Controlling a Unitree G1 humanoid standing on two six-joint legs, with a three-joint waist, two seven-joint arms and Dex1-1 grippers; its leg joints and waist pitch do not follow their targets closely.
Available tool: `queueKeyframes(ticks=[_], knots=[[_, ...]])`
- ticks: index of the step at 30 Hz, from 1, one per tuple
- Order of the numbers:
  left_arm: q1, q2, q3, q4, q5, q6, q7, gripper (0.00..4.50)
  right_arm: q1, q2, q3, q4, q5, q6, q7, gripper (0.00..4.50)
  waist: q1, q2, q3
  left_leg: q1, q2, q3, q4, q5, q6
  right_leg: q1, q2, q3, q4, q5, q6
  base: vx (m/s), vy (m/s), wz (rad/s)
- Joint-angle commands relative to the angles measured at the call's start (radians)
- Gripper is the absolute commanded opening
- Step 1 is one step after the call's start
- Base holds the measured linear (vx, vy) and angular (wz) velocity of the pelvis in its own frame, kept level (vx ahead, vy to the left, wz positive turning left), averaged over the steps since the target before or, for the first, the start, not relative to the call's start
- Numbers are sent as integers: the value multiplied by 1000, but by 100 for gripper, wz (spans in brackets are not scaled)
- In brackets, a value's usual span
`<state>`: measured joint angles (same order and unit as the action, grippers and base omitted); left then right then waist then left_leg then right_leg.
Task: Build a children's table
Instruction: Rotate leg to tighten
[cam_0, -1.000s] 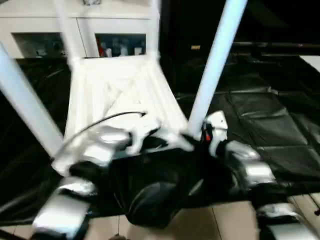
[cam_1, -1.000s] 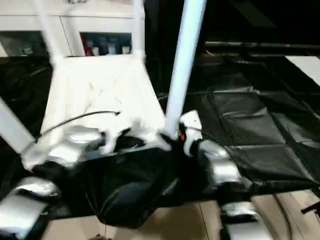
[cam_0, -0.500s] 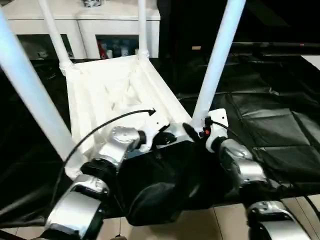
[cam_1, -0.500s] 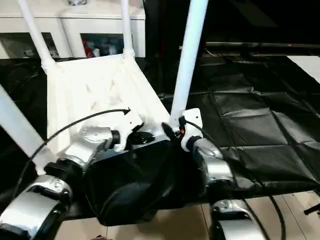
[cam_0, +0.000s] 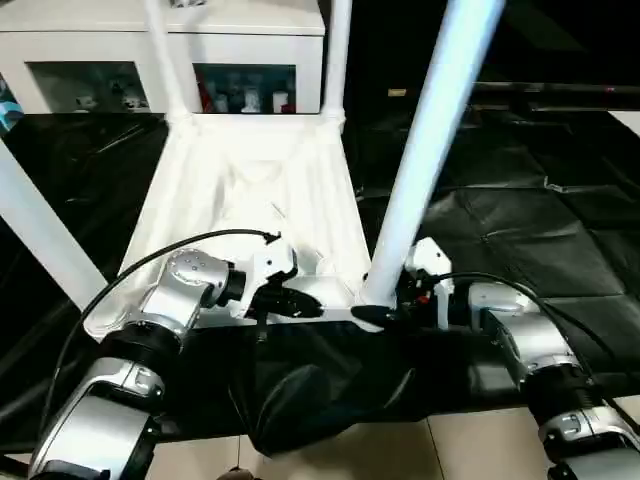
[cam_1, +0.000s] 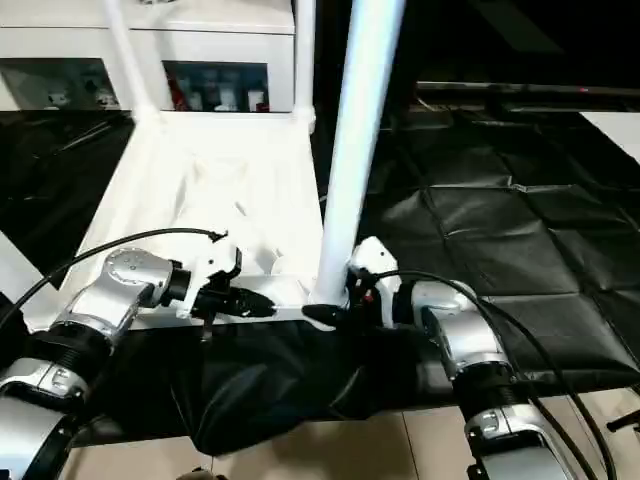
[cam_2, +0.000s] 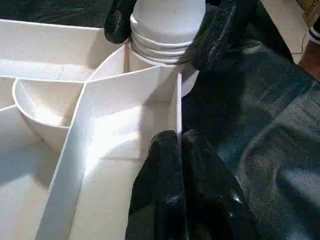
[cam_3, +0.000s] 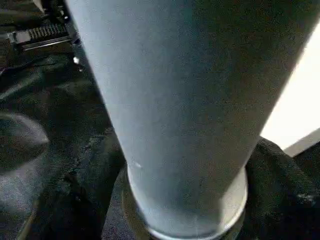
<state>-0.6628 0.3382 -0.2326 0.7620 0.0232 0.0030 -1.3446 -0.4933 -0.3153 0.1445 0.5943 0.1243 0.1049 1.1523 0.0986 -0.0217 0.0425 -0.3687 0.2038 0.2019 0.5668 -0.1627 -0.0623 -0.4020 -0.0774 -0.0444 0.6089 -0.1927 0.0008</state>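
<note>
Upside-down tabletop (cam_0: 250, 200) lay on black sheeting (cam_0: 520, 220) w/ legs up — left tool (cam_2: 179, 145) pinched its thin rim, right tool (cam_2: 162, 20) straddled near leg (cam_0: 425, 160) at base; light, stiff, prob. slippery plastic.

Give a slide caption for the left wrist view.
Left tool pinches the tabletop rim; right tool clasps the leg.

We see the four legs only in part: the near right leg (cam_0: 425, 160) and the two far legs run out of the upper edge, the near left leg out of the left edge. The small objects behind the cabinet glass (cam_0: 245, 90) are too small to identify. In the right wrist view the leg hides its socket almost completely.
</note>
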Motion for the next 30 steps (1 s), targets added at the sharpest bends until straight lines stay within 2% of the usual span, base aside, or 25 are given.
queueKeyframes(ticks=[1, 6, 7, 10, 11, 12, 13, 14, 15, 16, 17, 19, 21, 22, 24, 29, 30], knots=[[12, -12, -24, -8, 2, 7, -2, 0, -6, 17, 28, -6, 18, 16, 32, 312, 1, -2, -54, 16, 35, -12, -61, -254, 23, 40, -61, 37, -73, -177, -235, 0, 0, 0], [8, -40, -13, 5, 7, 1, 71, 0, 22, 48, 32, -25, 14, 32, 5, 276, 3, -5, -54, 14, 35, -11, -59, -236, 32, 42, -62, 36, -70, -157, -238, 0, 0, 0], [-6, -67, 5, 31, 17, 9, 166, 0, 32, 70, 19, -7, -6, 27, -77, 273, 3, -5, -51, 15, 35, -11, -60, -247, 27, 38, -63, 37, -74, -182, -231, 0, 0, 0], [-24, -108, 28, 62, 21, 15, 270, 0, 33, 109, -14, 42, -32, 11, -235, 272, -2, -6, -45, 23, 34, -19, -68, -324, -9, 31, -70, 39, -92, -352, -189, 0, 0, 0], [-29, -122, 34, 69, 22, 15, 301, 0, 32, 124, -29, 59, -37, 10, -291, 270, -6, -5, -44, 24, 33, -20, -69, -340, -14, 29, -70, 39, -95, -380, -182, 0, 0, 0], [-35, -139, 40, 76, 20, 16, 330, 0, 31, 140, -46, 75, -39, 12, -350, 269, -13, -9, -43, 25, 31, -25, -71, -372, -26, 26, -71, 38, -102, -450, -154, -61, 14, -4], [-40, -158, 42, 82, 21, 16, 358, 0, 29, 160, -67, 90, -38, 18, -415, 269, -13, -9, -43, 25, 31, -25, -71, -372, -26, 26, -71, 38, -102, -450, -154, 0, 0, 0], [-45, -178, 42, 89, 24, 12, 391, 0, 28, 180, -86, 101, -35, 26, -475, 269, -18, -8, -41, 27, 30, -27, -72, -387, -27, 21, -71, 38, -109, -494, -133, 0, 0, 0], [-49, -196, 43, 93, 24, 12, 412, 0, 28, 198, -100, 108, -32, 31, -518, 269, -19, -6, -42, 28, 30, -28, -72, -392, -28, 22, -71, 38, -110, -501, -129, 0, 0, 0], [-50, -213, 42, 93, 21, 13, 424, 0, 27, 215, -111, 112, -30, 34, -552, 269, -19, -7, -43, 28, 29, -28, -72, -393, -25, 21, -70, 38, -112, -501, -122, 0, 0, 0], [-51, -239, 40, 91, 18, 14, 439, 0, 26, 243, -124, 117, -28, 37, -599, 269, -19, 1, -42, 28, 29, -28, -73, -393, -25, 20, -70, 39, -112, -495, -123, 0, 0, 0], [-43, -285, 30, 82, 17, 9, 449, 0, 24, 302, -115, 107, -31, 27, -641, 269, -22, -3, -44, 24, 29, -27, -75, -389, -22, 21, -67, 39, -111, -460, -124, 0, 0, 0], [-41, -288, 25, 84, 22, 2, 448, 0, 25, 315, -107, 103, -30, 16, -629, 269, -20, -1, -45, 24, 28, -27, -74, -382, -17, 22, -67, 40, -110, -444, -125, 0, 0, 0], [-38, -287, 19, 83, 26, -5, 441, 0, 26, 318, -103, 100, -30, 4, -618, 304, -19, -2, -46, 21, 28, -25, -73, -367, -8, 24, -66, 41, -107, -407, -131, 0, 0, 0], [-27, -281, 10, 74, 28, -14, 415, 0, 28, 320, -102, 93, -20, -9, -597, 339, -18, -1, -47, 18, 28, -22, -72, -349, 0, 27, -64, 41, -103, -357, -145, 0, 0, 0], [-14, -260, -2, 64, 32, -22, 385, 0, 34, 289, -89, 67, -22, -14, -552, 374, -17, -1, -47, 19, 29, -22, -72, -351, 7, 27, -65, 41, -103, -366, -147, 0, 0, 0], [-6, -240, -10, 55, 36, -31, 354, 0, 47, 246, -79, 21, -10, 1, -478, 382, -18, -2, -47, 17, 28, -22, -73, -348, 9, 29, -65, 41, -103, -364, -146, 0, 0, 0]])
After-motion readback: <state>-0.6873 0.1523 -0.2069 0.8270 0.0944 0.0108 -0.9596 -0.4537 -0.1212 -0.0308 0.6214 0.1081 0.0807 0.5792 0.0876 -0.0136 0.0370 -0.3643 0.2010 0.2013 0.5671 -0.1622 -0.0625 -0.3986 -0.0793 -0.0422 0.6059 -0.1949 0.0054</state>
